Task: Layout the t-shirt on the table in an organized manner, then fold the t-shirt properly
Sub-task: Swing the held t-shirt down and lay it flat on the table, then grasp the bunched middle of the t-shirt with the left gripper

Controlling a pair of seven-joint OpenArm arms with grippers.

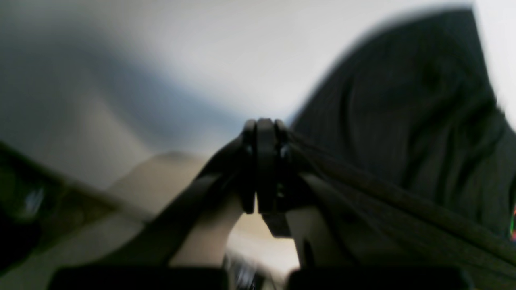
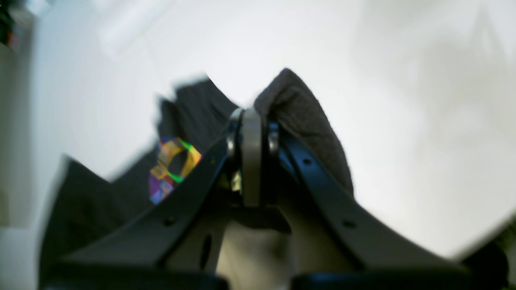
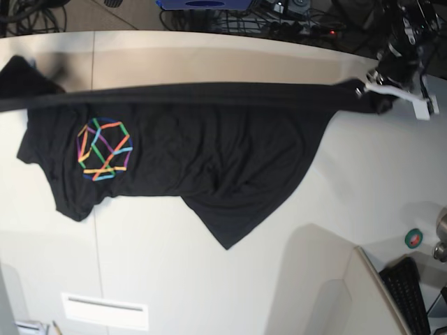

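- The table (image 3: pixel 209 279) is the widest thing we see, off-white, running from left to right.
- The t-shirt (image 3: pixel 209 153) hangs stretched over it, top edge taut, rainbow print (image 3: pixel 104 150) at the left.
- Our left end effector (image 1: pixel 264 125) is clenched on black cloth at the far right.
- Our right end effector (image 2: pixel 252 114) is clenched on the t-shirt at the left.

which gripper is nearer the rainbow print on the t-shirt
Right. The right gripper is shut on the t-shirt at the base view's left end, just beyond the rainbow print. The left gripper clamps the opposite end, far across the table.
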